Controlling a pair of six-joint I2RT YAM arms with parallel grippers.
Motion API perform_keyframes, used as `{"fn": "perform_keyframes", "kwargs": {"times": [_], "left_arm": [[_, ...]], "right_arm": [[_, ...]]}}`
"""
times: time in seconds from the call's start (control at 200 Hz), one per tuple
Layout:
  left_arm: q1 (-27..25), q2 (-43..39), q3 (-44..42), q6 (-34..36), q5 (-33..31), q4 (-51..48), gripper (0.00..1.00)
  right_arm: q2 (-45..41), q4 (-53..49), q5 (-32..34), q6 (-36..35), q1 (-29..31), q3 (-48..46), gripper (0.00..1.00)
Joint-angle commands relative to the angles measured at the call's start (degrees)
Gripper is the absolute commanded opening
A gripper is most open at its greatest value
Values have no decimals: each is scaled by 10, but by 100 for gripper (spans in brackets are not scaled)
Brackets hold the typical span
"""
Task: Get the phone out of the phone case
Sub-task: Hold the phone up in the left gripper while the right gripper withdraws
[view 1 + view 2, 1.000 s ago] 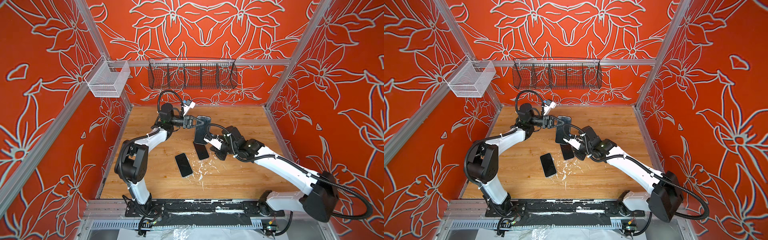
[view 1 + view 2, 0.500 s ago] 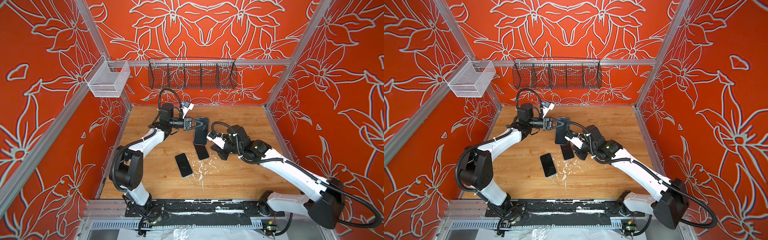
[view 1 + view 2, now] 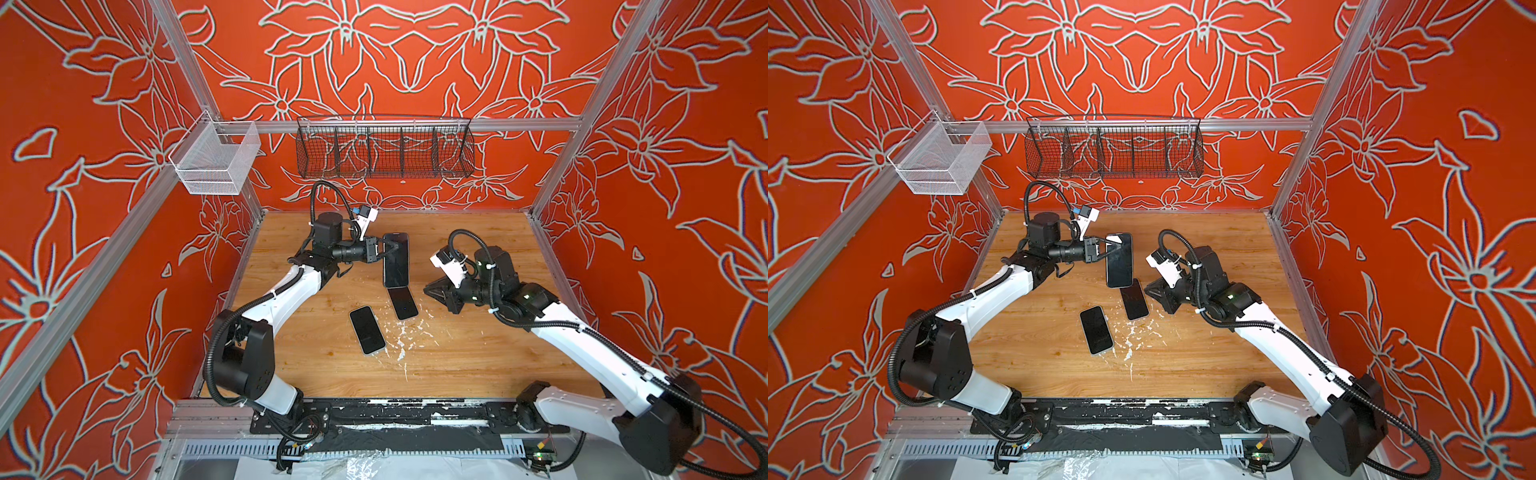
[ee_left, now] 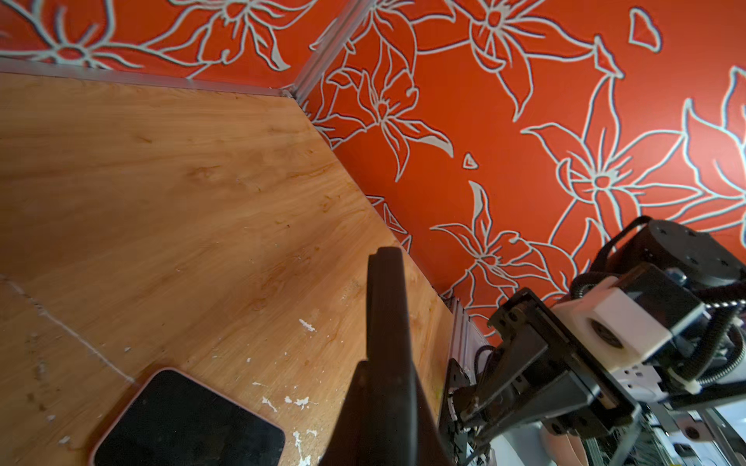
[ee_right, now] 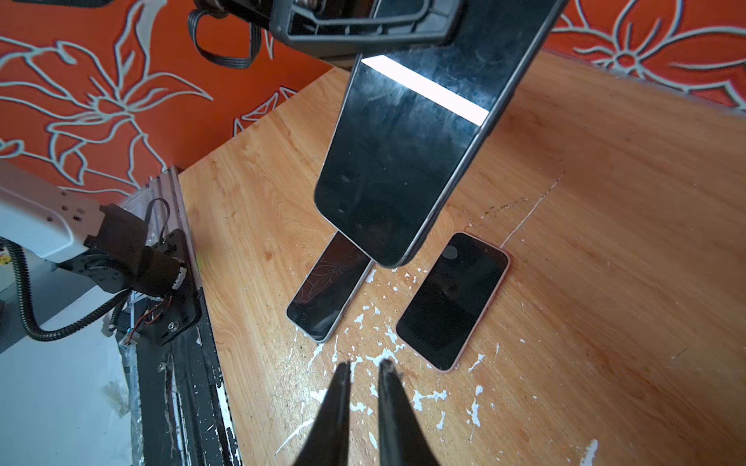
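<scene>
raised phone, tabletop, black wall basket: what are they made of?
raised phone: glossy glass front, it mirrors a bright strip of light; the dark rim looks like matte plastic or rubber, can't tell which.
tabletop: wood or wood-look laminate, grain visible, white flecks on it.
black wall basket: thin wire mesh, likely coated metal.

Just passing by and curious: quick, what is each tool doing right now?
Left tool: closed, holding the phone off the table.
Right tool: slightly open, holding nothing.

Black wire basket (image 3: pixel 384 150) hangs at the back; white mesh basket (image 3: pixel 216 162) at left; wooden tabletop (image 3: pixel 457 353) white-flecked.
</scene>
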Motion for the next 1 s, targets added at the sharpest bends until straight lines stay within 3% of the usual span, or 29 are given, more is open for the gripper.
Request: {"fn": "perform_keyframes", "kwargs": {"times": [0.0,0.155,0.29,0.445,0.49,0.52,0.535,0.671,0.801,0.916,0.996], "left_arm": [[0,-28,-3,-22,-52,5,0],[-1,-41,-5,-29,-116,-37,0],[0,-53,-12,-51,-187,-73,0],[0,-66,-12,-84,-224,-93,0],[0,-68,-9,-91,-240,-102,0],[0,-70,-6,-93,-251,-107,0],[0,-70,-4,-92,-256,-110,0],[2,-69,17,-87,-280,-124,0],[11,-60,26,-116,-261,-96,0],[37,-45,12,-188,-210,-40,0],[55,-37,-28,-254,-169,53,0]], "right_arm": [[-27,59,-29,79,-3,-20,22],[-57,97,-22,131,-3,-55,32],[-97,159,-38,179,-3,-102,51],[-139,187,-14,219,-3,-146,69],[-145,199,-8,232,-3,-155,77],[-148,206,-8,237,-3,-160,94],[-149,210,-8,239,-3,-161,97],[-145,242,-7,258,-3,-167,98],[-104,263,-2,299,-2,-158,98],[-53,345,-18,374,-2,-164,98],[-17,395,-23,427,-2,-165,97]]}}
